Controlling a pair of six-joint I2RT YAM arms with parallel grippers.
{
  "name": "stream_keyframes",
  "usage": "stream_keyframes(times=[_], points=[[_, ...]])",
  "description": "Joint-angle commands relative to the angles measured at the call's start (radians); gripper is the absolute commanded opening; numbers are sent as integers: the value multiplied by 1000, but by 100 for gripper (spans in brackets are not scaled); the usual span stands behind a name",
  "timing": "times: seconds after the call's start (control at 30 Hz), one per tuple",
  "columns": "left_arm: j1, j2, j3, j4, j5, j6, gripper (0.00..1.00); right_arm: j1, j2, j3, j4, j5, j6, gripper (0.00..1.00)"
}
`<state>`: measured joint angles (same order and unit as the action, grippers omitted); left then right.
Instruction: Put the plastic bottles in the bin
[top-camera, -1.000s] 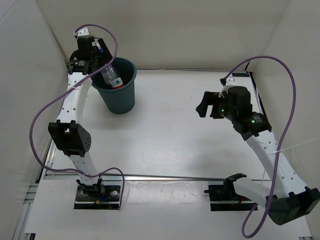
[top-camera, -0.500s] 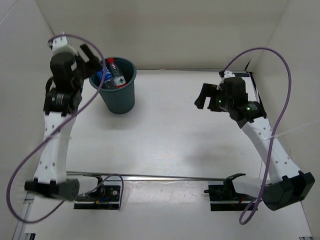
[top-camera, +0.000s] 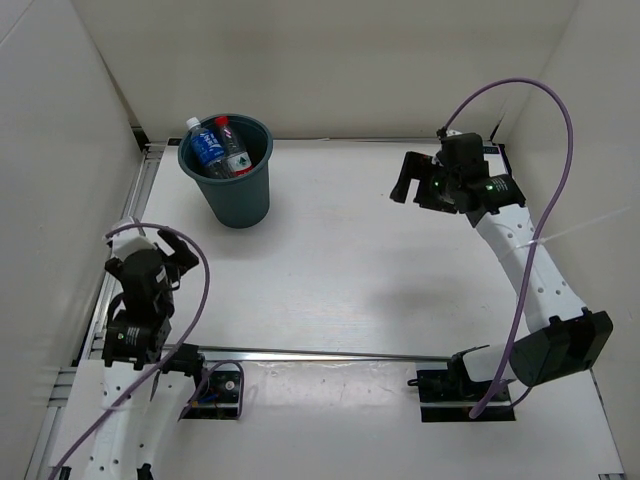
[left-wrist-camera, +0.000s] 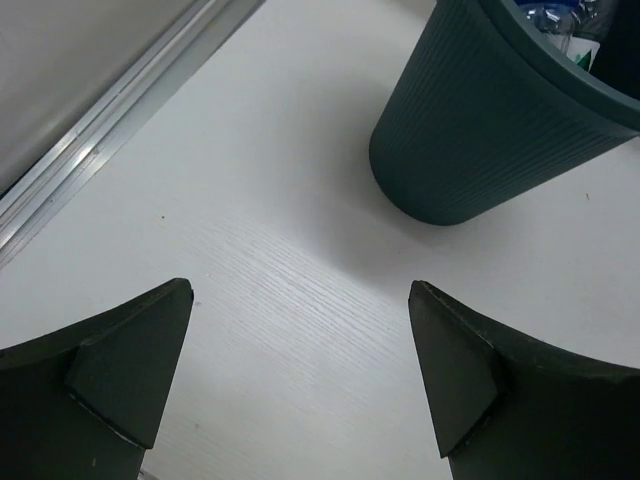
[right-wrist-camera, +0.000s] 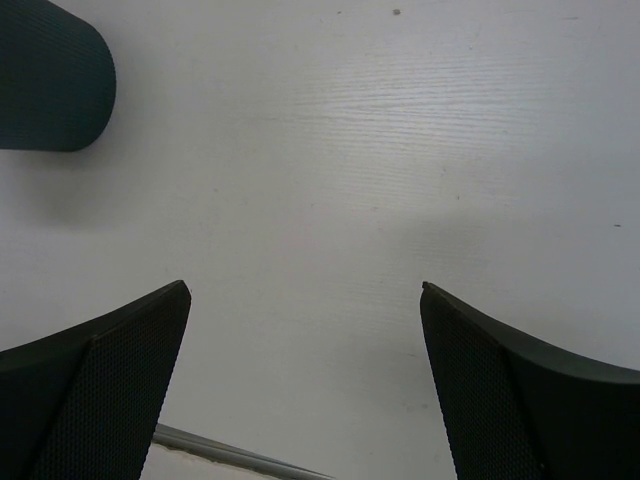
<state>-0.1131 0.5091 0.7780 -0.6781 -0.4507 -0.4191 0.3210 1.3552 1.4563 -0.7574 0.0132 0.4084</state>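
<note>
1. Back from the bin (top-camera: 240, 200), the left gripper (left-wrist-camera: 298, 330) sits near left, wide open, empty.
2. Far right, the right gripper (right-wrist-camera: 305, 300) hangs wide open, empty.
3. Far left, bottles (top-camera: 208, 148) lie inside the bin.

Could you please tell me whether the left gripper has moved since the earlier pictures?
Yes. The left gripper has drawn back from the rim of the bin toward the near edge of the table.
</note>
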Motion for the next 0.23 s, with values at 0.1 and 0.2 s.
stream_keyframes(times=[0.1, 0.2], points=[[6, -55, -25, -49, -36, -30, 100, -2, -18, -28, -9, 41, 10, 99], [6, -55, -25, -84, -120, -153, 100, -2, -57, -60, -10, 120, 20, 99]])
